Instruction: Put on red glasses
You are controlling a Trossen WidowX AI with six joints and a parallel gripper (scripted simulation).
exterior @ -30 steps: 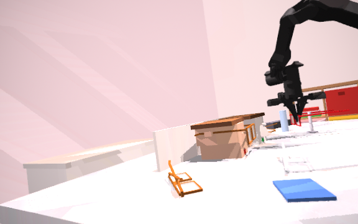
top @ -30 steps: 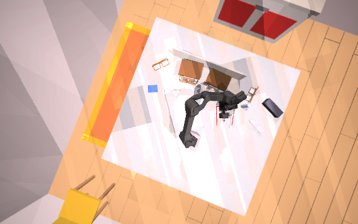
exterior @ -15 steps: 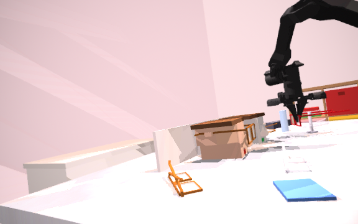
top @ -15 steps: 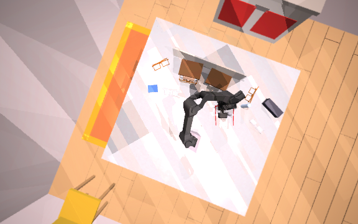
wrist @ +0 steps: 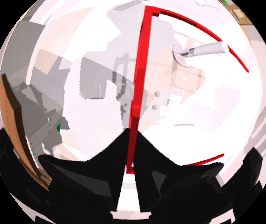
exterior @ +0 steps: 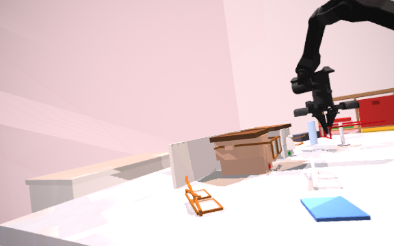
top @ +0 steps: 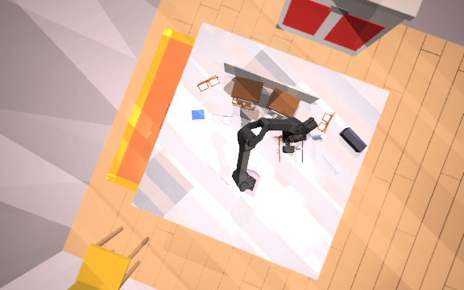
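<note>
Jaws (top: 288,146) (exterior: 327,134) pinching glasses (top: 302,151) (exterior: 358,122) (wrist: 142,60) — bright red, thin-framed, temples spread

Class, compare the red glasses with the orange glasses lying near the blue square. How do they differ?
Place: the red glasses are held in the gripper; the orange glasses lie on the table.
Temples: the red glasses' stretch out, spread apart; the orange glasses' look folded in.
Shared: both have thin frames.

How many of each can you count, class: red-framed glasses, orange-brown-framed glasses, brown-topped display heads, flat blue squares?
Red-framed glasses: 1
Orange-brown-framed glasses: 3
Brown-topped display heads: 2
Flat blue squares: 1
Total: 7
</note>
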